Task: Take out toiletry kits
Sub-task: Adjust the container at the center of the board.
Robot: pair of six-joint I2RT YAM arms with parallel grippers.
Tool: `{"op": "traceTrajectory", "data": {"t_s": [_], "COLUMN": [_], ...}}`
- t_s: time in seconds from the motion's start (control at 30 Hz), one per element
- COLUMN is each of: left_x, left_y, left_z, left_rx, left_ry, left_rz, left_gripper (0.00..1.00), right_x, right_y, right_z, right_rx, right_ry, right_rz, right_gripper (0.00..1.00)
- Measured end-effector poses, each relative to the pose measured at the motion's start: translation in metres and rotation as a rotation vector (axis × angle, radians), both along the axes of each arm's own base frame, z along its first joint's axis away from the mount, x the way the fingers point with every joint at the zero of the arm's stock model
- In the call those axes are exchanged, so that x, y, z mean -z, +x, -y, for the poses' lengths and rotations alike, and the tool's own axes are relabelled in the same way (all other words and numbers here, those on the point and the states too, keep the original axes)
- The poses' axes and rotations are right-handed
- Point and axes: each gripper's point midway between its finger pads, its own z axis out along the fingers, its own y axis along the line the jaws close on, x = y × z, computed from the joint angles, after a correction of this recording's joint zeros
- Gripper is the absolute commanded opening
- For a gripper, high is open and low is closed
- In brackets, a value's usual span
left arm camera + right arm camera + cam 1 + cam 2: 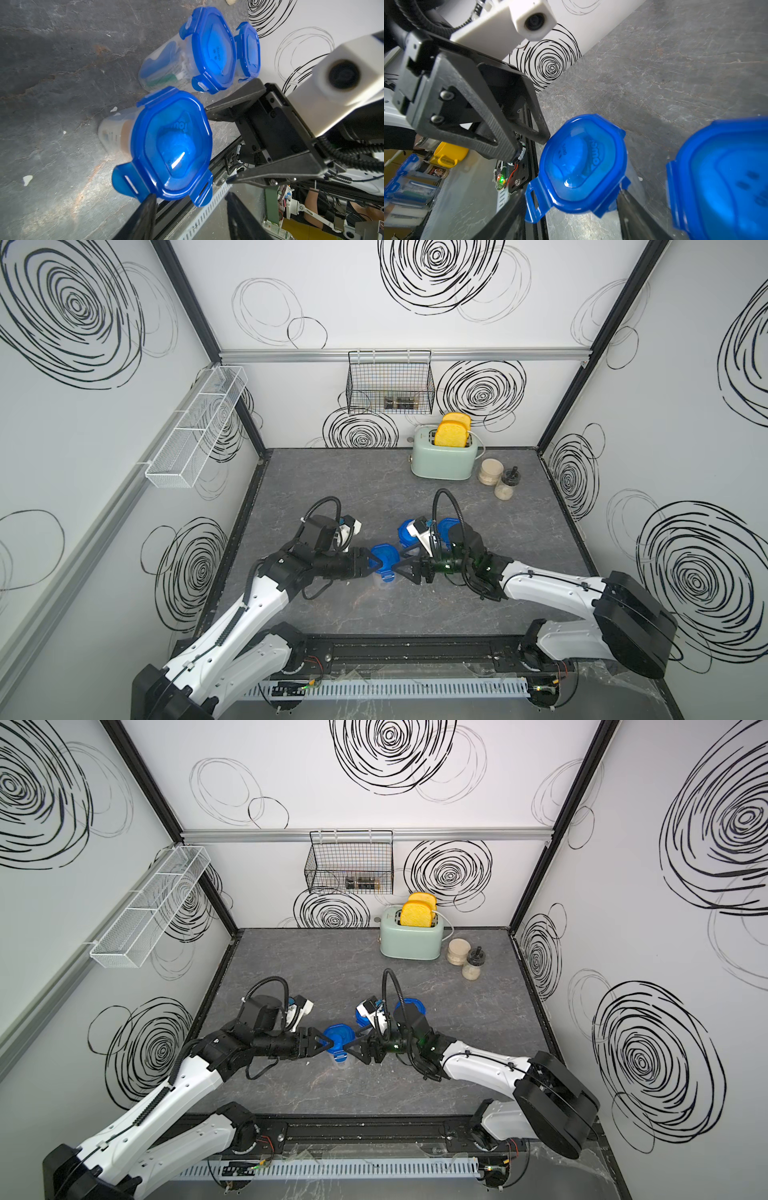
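Observation:
Three clear jars with blue four-tab lids stand mid-table, and the toiletry kits are inside them. The front jar [384, 562] [172, 145] [583, 158] shows a cream bottle with a tan cap [121, 133] through its wall. Its lid tabs flare outward. The jar behind it [207, 49] holds blue and green items and a tube [166, 72]. The third jar [449, 529] is mostly behind the right wrist. My left gripper [376, 563] [191, 207] is open at the front jar's left side, with one fingertip [149, 199] at the lid's edge. My right gripper [402, 568] [571, 207] is open at that jar.
A mint toaster [444, 458] with two toast slices stands at the back. Beside it are a beige jar [490, 472] and a dark-topped grinder [507, 485]. A black wire basket [390, 383] hangs on the back wall and a white mesh shelf [195, 427] on the left wall.

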Motion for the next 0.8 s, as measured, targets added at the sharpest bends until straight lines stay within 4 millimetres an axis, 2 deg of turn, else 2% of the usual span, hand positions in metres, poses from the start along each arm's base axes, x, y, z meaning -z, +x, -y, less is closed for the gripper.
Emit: {"op": "traceTrajectory", "data": {"t_s": [0.2,0.4,0.8], "left_x": [0.009,0.022,0.016], "left_y": [0.005,0.011,0.034], "left_z": [-0.003,-0.01,-0.021], "left_rx": [-0.019,-0.044,-0.096], "left_ry": [0.038,0.096,0.136], "left_rz": [-0.007,-0.03,0.009], "left_gripper": [0.57,0.58,0.6], "right_x": [0.014,0.013,0.013], "right_y": [-0.003,-0.01,-0.052], "right_z": [-0.005,-0.008,-0.011], "right_rx": [0.015,0.005,-0.09], "right_ry": [-0.038,-0.039,-0.019], "right_rz": [-0.022,-0.028,-0.067], "right_gripper": [0.71,0.7,0.7]}}
